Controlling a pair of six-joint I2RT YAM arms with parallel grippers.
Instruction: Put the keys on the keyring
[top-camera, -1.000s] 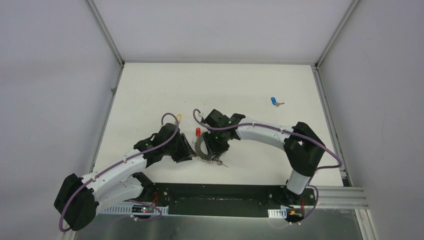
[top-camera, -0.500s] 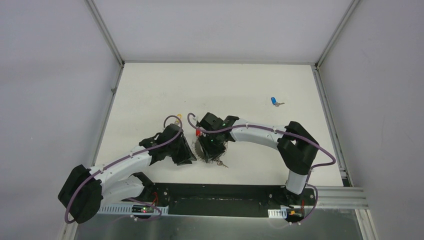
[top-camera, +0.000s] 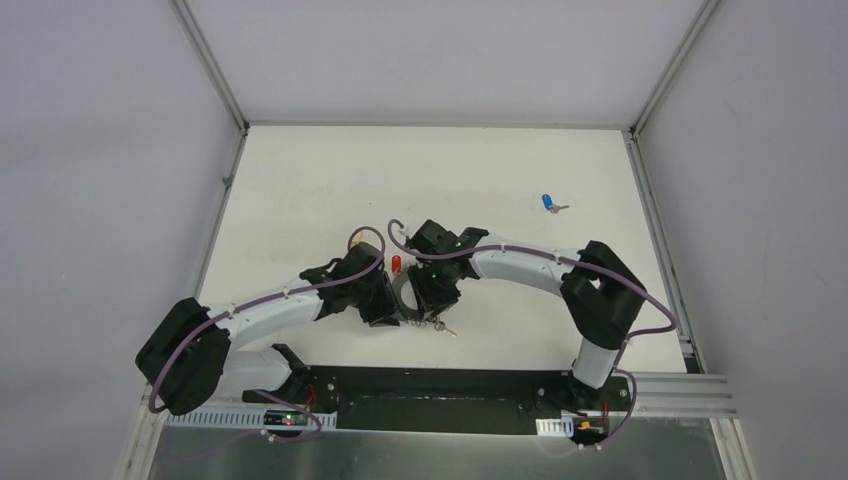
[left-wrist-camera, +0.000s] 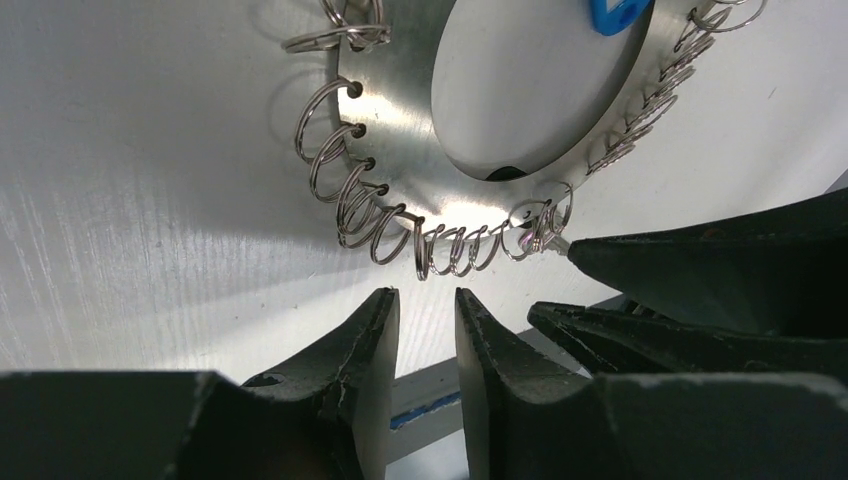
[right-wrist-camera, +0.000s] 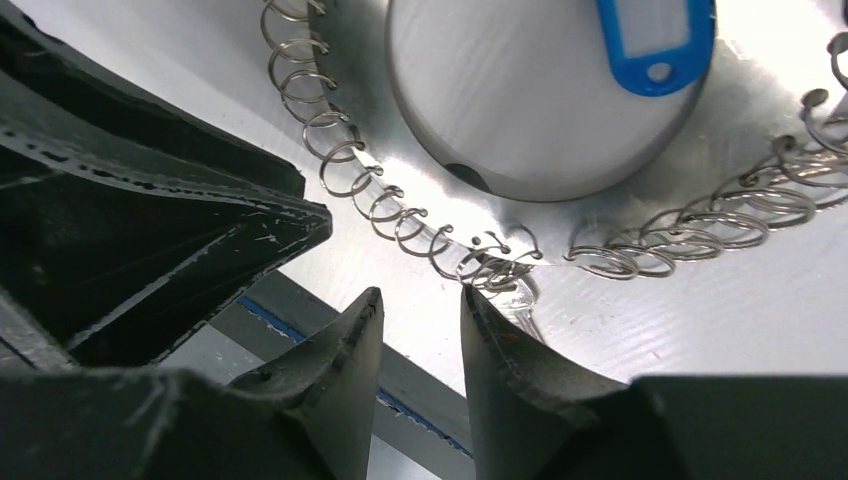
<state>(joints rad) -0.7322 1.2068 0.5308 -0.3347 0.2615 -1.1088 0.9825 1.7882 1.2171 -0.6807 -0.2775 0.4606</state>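
Note:
The keyring (top-camera: 404, 297) lies on the white table between my two grippers, mostly hidden in the top view. In the left wrist view it is a shiny metal ring (left-wrist-camera: 398, 130) edged with wire coils, and a blue tag (left-wrist-camera: 615, 10) hangs on it. My left gripper (left-wrist-camera: 427, 300) is slightly open and empty, its tips just short of the coils. My right gripper (right-wrist-camera: 420, 300) is slightly open and empty, at the coils (right-wrist-camera: 400, 215). A red key (top-camera: 397, 263), a yellow key (top-camera: 355, 240) and a blue key (top-camera: 548, 202) lie loose on the table.
A small silver key (top-camera: 444, 328) lies just in front of the ring. The two grippers (top-camera: 385, 300) (top-camera: 432, 292) are very close, and each shows in the other's wrist view (left-wrist-camera: 700, 270) (right-wrist-camera: 150, 200). The table's front rail (top-camera: 450, 385) is near.
My left gripper has moved right, up against the keyring, and now covers more of it. My right gripper shifted left, then back a little. The loose keys have not moved.

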